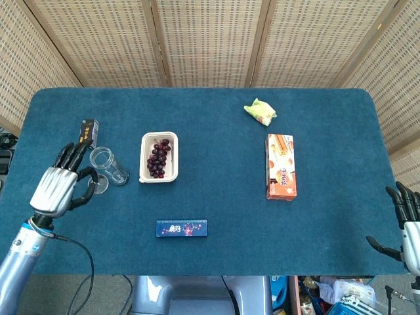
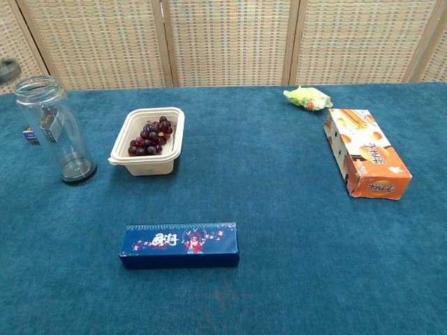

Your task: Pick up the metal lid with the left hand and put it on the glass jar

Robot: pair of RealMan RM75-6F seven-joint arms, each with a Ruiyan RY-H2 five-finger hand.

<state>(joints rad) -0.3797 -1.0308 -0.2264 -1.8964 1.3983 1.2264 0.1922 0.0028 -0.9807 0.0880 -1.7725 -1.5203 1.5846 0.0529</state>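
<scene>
Holding the metal lid [image 1: 98, 185] pinched in its fingertips just beside the glass jar [image 1: 108, 165], the left robot hand [image 1: 58, 187] should, I'd say, level it squarely over the jar's open mouth before letting go.

A staged robot test bench, not a home.
Woven folding screens [image 1: 210, 39] wall off a blue-carpeted table [image 1: 223, 197]; cables and clutter [image 1: 341, 292] lie beneath.

The metal lid [image 2: 8, 68] is cut off by the chest view's left edge.
</scene>
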